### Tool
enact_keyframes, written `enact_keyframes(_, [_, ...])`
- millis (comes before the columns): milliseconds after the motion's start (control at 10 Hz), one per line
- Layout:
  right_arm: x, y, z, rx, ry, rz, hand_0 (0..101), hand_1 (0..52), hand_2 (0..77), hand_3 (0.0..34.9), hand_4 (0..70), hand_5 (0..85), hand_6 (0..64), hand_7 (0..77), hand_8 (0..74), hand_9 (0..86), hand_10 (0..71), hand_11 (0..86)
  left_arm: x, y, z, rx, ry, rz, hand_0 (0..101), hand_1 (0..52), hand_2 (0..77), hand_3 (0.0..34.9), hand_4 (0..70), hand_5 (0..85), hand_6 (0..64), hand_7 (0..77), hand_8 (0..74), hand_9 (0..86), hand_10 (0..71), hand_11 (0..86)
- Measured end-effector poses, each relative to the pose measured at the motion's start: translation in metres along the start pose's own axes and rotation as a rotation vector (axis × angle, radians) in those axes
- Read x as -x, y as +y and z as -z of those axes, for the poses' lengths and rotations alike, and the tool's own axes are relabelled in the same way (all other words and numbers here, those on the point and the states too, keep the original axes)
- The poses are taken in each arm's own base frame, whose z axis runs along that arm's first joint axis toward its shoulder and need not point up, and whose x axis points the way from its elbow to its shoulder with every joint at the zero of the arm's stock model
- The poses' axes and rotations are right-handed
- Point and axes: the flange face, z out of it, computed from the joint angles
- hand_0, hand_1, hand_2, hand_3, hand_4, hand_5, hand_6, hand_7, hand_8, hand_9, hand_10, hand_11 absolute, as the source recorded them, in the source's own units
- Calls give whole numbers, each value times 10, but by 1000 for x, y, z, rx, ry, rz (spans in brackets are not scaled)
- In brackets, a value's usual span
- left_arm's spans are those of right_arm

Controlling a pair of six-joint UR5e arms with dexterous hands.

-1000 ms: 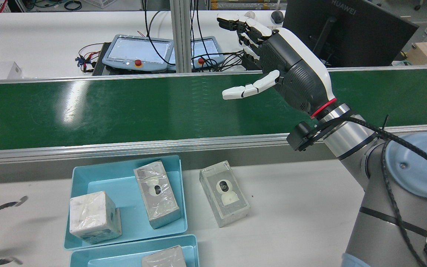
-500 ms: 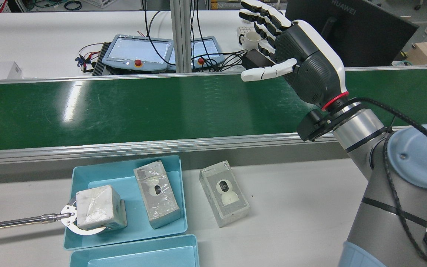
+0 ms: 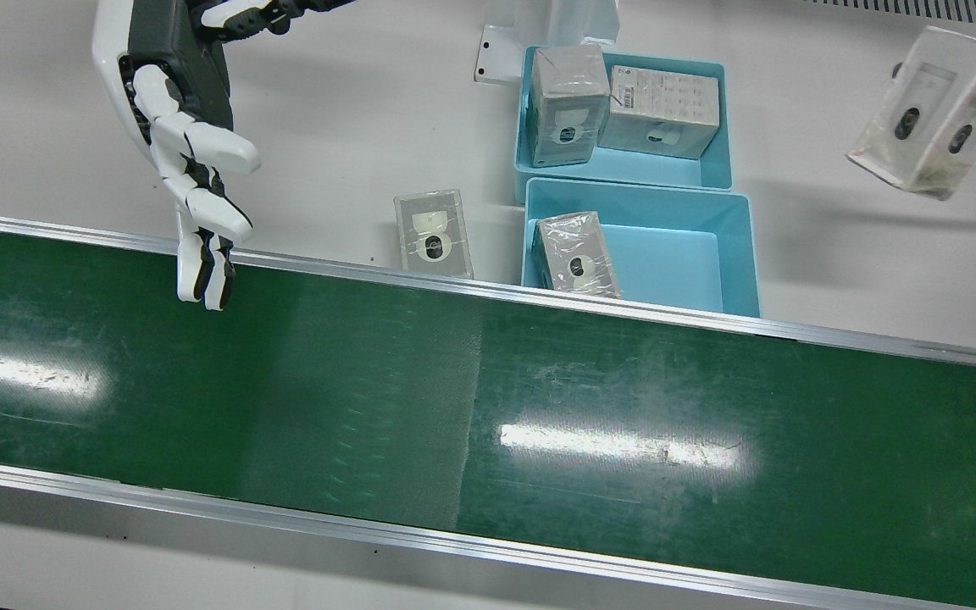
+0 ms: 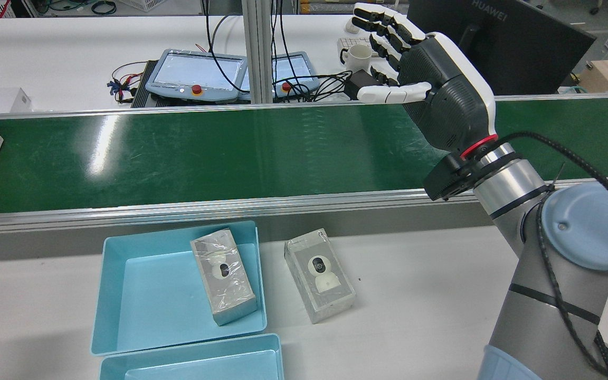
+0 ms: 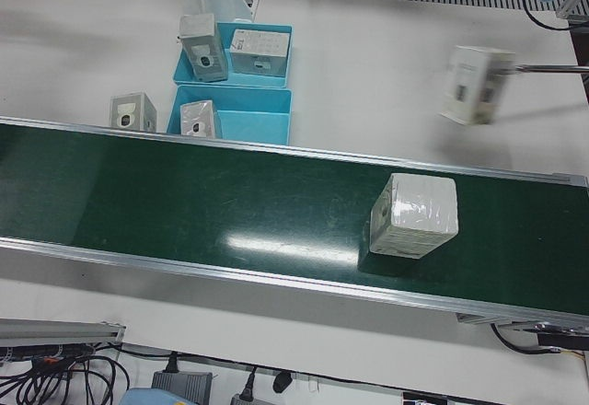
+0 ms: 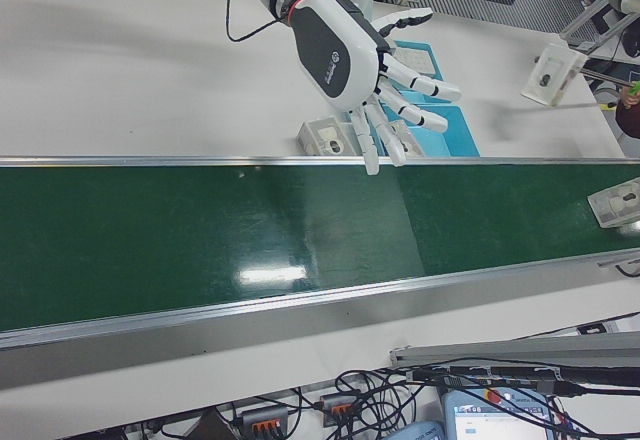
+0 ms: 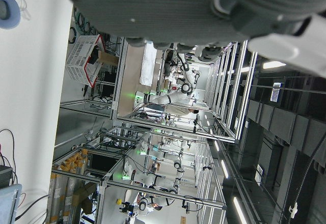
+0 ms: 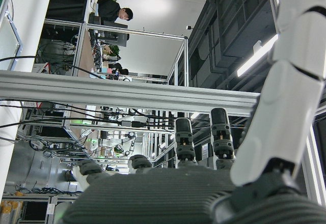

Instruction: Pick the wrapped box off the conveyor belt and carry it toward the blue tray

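While the right hand (image 4: pixel 441 100) hovers empty and wide-spread above the conveyor belt (image 4: pixel 230 153), wrapped box (image 5: pixel 414 214) far along the belt toward the left arm's end, probably light, rigid, film-slick; best clasped across opposite flat faces; left hand's state indeterminable.

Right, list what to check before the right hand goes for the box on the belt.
1. Right hand open and empty: ok.
2. Box resting on the belt: ok.
3. Right hand above the box: not ok. The box is far along the belt, toward the robot's left.
4. Free room in the tray: ok. Only one parcel lies inside, at one side.
5. Belt stopped: cannot tell.
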Motion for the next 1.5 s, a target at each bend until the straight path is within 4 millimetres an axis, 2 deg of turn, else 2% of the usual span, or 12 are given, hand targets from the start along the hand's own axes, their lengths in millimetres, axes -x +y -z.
enact_keyframes(100, [-4, -7, 1, -12, 7, 6, 418, 93, 114, 299, 125, 218, 0, 213, 0, 27, 16, 11, 0, 0, 0, 0, 0, 0, 0, 0, 11, 0, 5, 5, 5, 5, 5, 5, 5, 0])
enact_keyframes(200, [-11, -18, 0, -31, 18, 16, 379, 49, 87, 297, 125, 251, 0, 224, 0, 27, 27, 65, 0, 0, 0, 0, 0, 0, 0, 0, 11, 0, 5, 5, 0, 5, 0, 5, 5, 0])
enact_keyframes(300, [-18, -29, -2, -51, 27, 24, 379, 49, 87, 297, 104, 267, 0, 224, 0, 27, 22, 27, 0, 0, 0, 0, 0, 0, 0, 0, 5, 0, 5, 5, 5, 5, 0, 5, 5, 0])
enact_keyframes(400, [-26, -36, -7, -65, 33, 31, 376, 60, 98, 298, 104, 267, 0, 218, 0, 33, 22, 38, 0, 0, 0, 0, 0, 0, 0, 0, 5, 0, 5, 5, 0, 5, 0, 5, 5, 0])
enact_keyframes(500, [-35, -40, -15, -73, 37, 36, 397, 71, 136, 299, 158, 251, 0, 224, 0, 33, 71, 87, 0, 0, 0, 0, 0, 0, 0, 0, 5, 0, 5, 5, 0, 5, 0, 5, 5, 0])
enact_keyframes(700, [-52, -48, -32, -89, 43, 50, 397, 71, 136, 299, 158, 251, 0, 224, 0, 33, 71, 87, 0, 0, 0, 0, 0, 0, 0, 0, 5, 0, 5, 5, 0, 5, 0, 5, 0, 0])
enact_keyframes(800, [-55, -53, -38, -93, 39, 54, 398, 76, 136, 300, 158, 256, 0, 224, 0, 33, 44, 65, 0, 0, 0, 0, 0, 0, 0, 0, 11, 0, 5, 5, 5, 5, 5, 0, 5, 0])
enact_keyframes(900, [-53, -57, -46, -94, 26, 57, 399, 76, 136, 298, 158, 267, 0, 224, 0, 33, 22, 33, 0, 0, 0, 0, 0, 0, 0, 0, 11, 0, 5, 5, 5, 5, 5, 0, 5, 0])
enact_keyframes(1000, [-46, -60, -53, -93, 8, 59, 398, 76, 125, 304, 120, 284, 0, 224, 0, 33, 22, 33, 0, 0, 0, 0, 0, 0, 0, 0, 11, 0, 0, 5, 0, 5, 5, 0, 5, 0])
enact_keyframes(1300, [-25, -54, -75, -35, -60, 12, 387, 60, 109, 303, 93, 289, 0, 202, 0, 33, 22, 33, 0, 0, 0, 0, 0, 0, 0, 0, 5, 0, 5, 5, 5, 5, 5, 0, 0, 0])
enact_keyframes(1400, [-22, -49, -82, -4, -73, -4, 352, 60, 93, 304, 27, 213, 0, 169, 0, 44, 38, 60, 0, 0, 0, 0, 0, 0, 0, 0, 11, 0, 0, 5, 5, 5, 5, 0, 5, 0])
enact_keyframes(1500, [-24, -42, -85, 22, -73, -16, 370, 65, 120, 303, 93, 240, 0, 202, 0, 54, 38, 60, 0, 0, 0, 0, 0, 0, 0, 0, 11, 0, 0, 5, 0, 5, 5, 0, 5, 0])
